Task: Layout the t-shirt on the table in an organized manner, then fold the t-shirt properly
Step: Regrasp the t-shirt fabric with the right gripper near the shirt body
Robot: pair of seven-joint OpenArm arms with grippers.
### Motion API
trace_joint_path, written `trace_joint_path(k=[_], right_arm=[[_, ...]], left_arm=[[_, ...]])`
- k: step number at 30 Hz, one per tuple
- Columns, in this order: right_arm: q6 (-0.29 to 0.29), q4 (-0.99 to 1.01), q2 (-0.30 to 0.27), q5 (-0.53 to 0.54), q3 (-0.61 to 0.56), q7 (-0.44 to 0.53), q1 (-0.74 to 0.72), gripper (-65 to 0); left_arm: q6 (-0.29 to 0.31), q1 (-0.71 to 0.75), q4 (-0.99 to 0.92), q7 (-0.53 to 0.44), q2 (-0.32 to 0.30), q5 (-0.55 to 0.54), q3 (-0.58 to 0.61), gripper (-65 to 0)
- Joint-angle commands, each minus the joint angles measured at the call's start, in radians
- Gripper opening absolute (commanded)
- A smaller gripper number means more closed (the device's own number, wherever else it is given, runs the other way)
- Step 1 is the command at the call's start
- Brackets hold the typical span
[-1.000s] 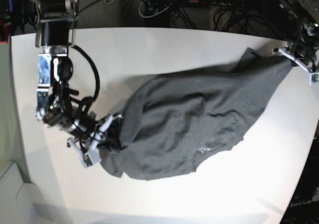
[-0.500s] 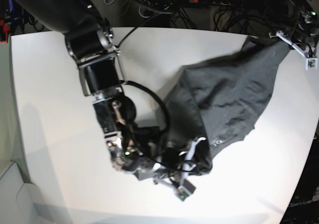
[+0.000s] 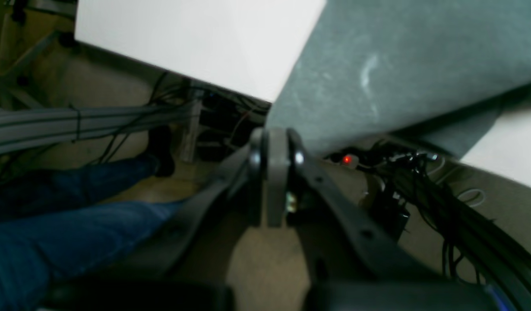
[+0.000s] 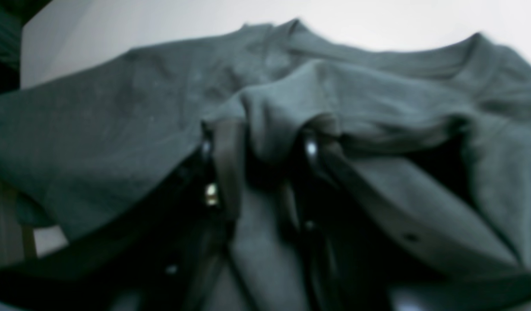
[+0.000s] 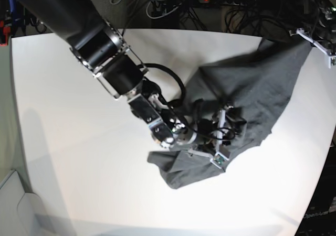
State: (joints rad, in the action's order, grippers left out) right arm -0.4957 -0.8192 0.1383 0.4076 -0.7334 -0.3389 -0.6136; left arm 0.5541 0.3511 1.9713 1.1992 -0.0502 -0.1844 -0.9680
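Left gripper [image 3: 274, 142] clamped on t-shirt [image 5: 252, 94] corner past table [image 5: 63, 141] edge; right gripper [image 4: 257, 147] jaws parted, cloth bunched between.

From above we see the whole table [image 5: 63, 141], while the right wrist view looks closely past its claw at the t-shirt [image 4: 118, 99] and the left one past the table edge at the floor.

Black arm [image 5: 100, 44]; looped black cable [image 5: 170, 84]

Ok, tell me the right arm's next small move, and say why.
Probably lift the right gripper straight up and clear. Its fingers stand apart with a fold of the t-shirt bunched between them, and that side lies crumpled on the table. The left gripper pinches the far corner.
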Motion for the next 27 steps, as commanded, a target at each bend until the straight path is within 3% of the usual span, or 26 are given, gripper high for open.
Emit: trace_joint_path(k=[1, 2, 4, 9, 13, 21, 27], right_arm=[[-0.007, -0.045, 0.019, 0.023, 0.004, 0.033, -0.029, -34.8], [-0.007, -0.078, 0.019, 0.024, 0.005, 0.033, -0.025, -32.1], [-0.004, -0.171, -0.035, 0.024, 0.015, 0.019, 0.007, -30.3], [-0.002, -0.455, -0.167, 0.021, 0.173, -0.118, 0.139, -30.0], [-0.002, -0.549, -0.254, 0.020, 0.285, -0.137, 0.260, -30.0], [-0.004, -0.524, -0.289, 0.020, 0.360, -0.130, 0.387, -30.2], [-0.004, -0.423, -0.292, 0.020, 0.357, 0.011, 0.424, -30.2]], left_arm=[[-0.001, 0.001, 0.020, -0.011, -0.014, 0.000, -0.004, -64.6], [-0.001, 0.001, 0.020, -0.011, -0.014, 0.000, -0.002, -64.6], [-0.001, -0.001, 0.020, -0.011, -0.015, 0.000, -0.002, -64.6], [-0.001, -0.007, 0.018, -0.012, -0.017, 0.000, -0.002, -64.6], [-0.001, -0.027, 0.016, -0.012, -0.017, 0.000, -0.002, -64.6], [-0.001, -0.047, 0.018, -0.012, -0.017, 0.000, -0.002, -64.6], [-0.001, -0.040, 0.018, -0.011, -0.017, 0.000, -0.006, -64.6]])
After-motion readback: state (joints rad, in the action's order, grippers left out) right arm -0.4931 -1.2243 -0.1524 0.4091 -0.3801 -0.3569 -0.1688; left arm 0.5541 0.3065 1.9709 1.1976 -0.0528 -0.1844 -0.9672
